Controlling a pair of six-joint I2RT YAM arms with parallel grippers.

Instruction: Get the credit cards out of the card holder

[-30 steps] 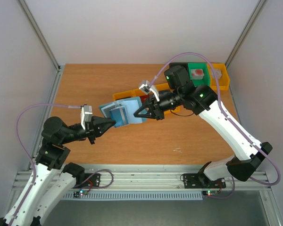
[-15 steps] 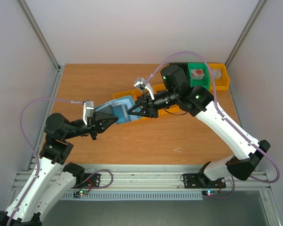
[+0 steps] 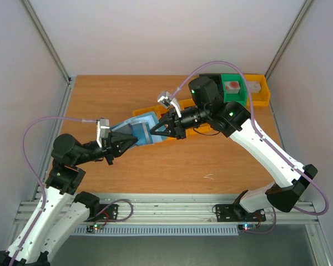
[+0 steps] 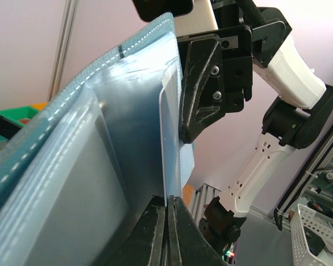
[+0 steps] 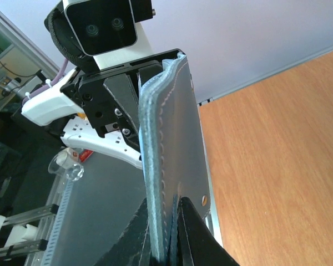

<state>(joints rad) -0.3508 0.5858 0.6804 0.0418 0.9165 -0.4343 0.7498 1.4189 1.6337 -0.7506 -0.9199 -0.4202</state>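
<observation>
Card holder (image 3: 140, 130) hangs off the worktop (image 3: 211, 160), between both end effectors. Left end effector (image 3: 132, 143) pinches a thin pale inner leaf, sleeve or card, can't tell. Right end effector (image 3: 154, 131) clamps the blue cover opposite, likely bracing it for the pull.

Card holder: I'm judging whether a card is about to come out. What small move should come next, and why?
Probably the left gripper should draw back slowly toward its own base while the right gripper holds firm. Both are shut on the card holder, held off the table; the left pinches a thin pale sheet, perhaps a card.
</observation>
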